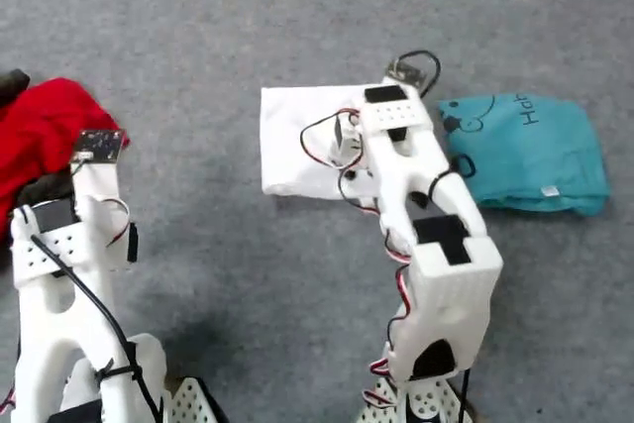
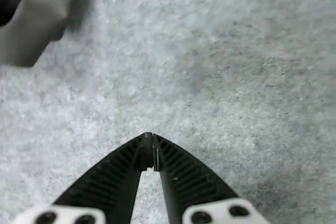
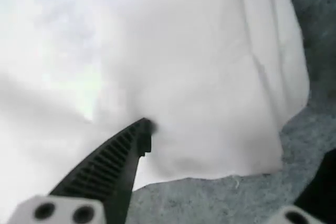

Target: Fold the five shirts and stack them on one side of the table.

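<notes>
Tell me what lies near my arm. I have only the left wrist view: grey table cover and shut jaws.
Observer: A crumpled red shirt lies right beside the left arm in the high view.
Operator: Say where the right arm is.
Observer: The right arm is over a folded white shirt. Its jaws stand open, with one tip touching the cloth in its wrist view.
Operator: Name anything beyond that.
Observer: A folded teal shirt lies past the white one, on the side away from the left arm.
</notes>
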